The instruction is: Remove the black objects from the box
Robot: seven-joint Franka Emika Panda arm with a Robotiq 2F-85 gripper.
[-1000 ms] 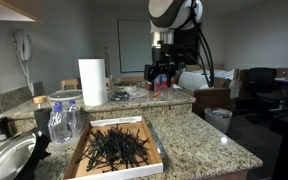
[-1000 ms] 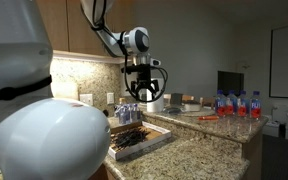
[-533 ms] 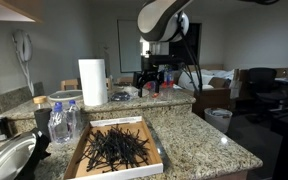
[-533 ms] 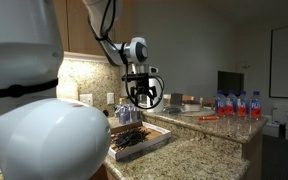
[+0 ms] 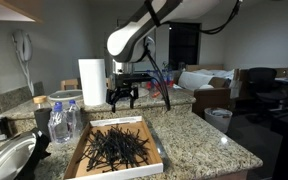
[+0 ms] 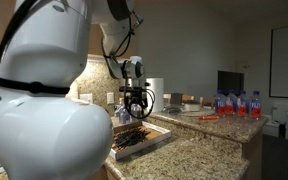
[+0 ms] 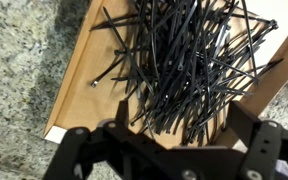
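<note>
Above the far end of the box (image 5: pixel 157 151), the gripper (image 5: pixel 122 97) hangs with its jaws spread wide and nothing between them. We see it clear of the cardboard in both exterior views, and it touches neither the walls nor the contents.

The black objects (image 5: pixel 116 148) all lie inside the box as one loose, spiky heap on the brown bottom. None of them sits out on the granite counter (image 5: pixel 209 140). From the side, the heap (image 6: pixel 132 137) sits directly under the gripper (image 6: pixel 134 108), with open air between them.

Looking down through the wrist view, we find the gripper (image 7: pixel 174 152) framing the lower edge, one finger at each side. The black objects (image 7: pixel 189 70) fill the middle and right of that view. A strip of bare box (image 7: pixel 96 95) floor lies to the left, with a few sticks strayed across it. So the bulk lies straight below the claw and a touch to its right.

The sticks cross at many angles, so we cannot name a single long axis. Many do seem to run up and down the wrist view, roughly across the line joining the fingers. We judge that suits a straight descent and a pinch on the thickest part of the heap. A small shift toward the denser side may gather more sticks per grab.
</note>
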